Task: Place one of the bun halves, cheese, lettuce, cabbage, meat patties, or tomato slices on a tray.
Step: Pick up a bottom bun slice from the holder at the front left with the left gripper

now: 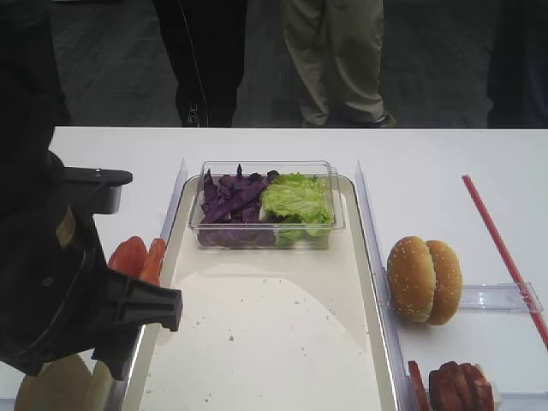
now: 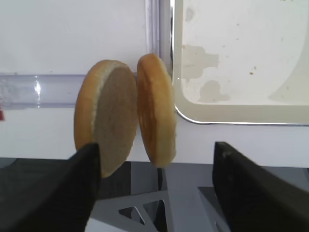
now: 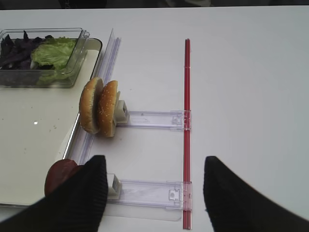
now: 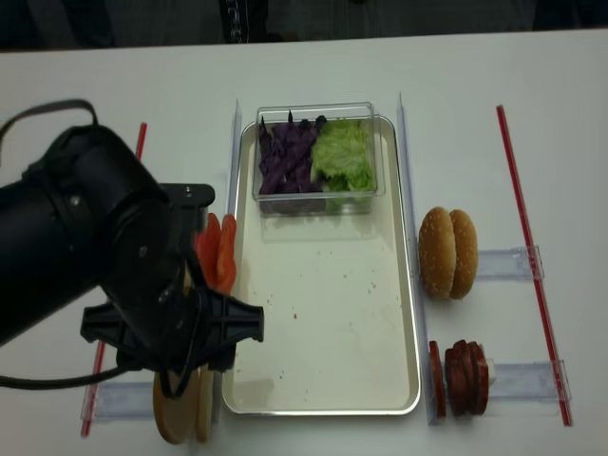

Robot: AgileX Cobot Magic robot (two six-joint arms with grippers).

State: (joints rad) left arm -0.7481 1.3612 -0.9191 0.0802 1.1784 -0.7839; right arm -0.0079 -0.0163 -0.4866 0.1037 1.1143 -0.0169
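Note:
Two pale bun halves [image 2: 106,116] stand on edge side by side at the table's front left, next to the tray's corner [image 2: 193,113]. My left gripper [image 2: 155,147] is open just short of them, one fingertip [image 2: 89,159] overlapping the left half's lower edge. The cream tray [image 4: 323,313] is bare apart from crumbs and a tub holding purple cabbage [image 4: 283,157] and lettuce [image 4: 344,157]. Tomato slices [image 4: 220,252] stand left of the tray, meat patties [image 4: 461,375] to its right. My right gripper [image 3: 153,166] is open and empty beside a patty [image 3: 60,174]. Cheese is out of view.
Two sesame buns [image 4: 449,252] stand on edge right of the tray in a clear plastic holder [image 3: 149,118]. Red strips [image 4: 532,266] run along the table's outer sides. Clear rails [image 1: 368,223] flank the tray. People stand behind the far edge [image 1: 325,60].

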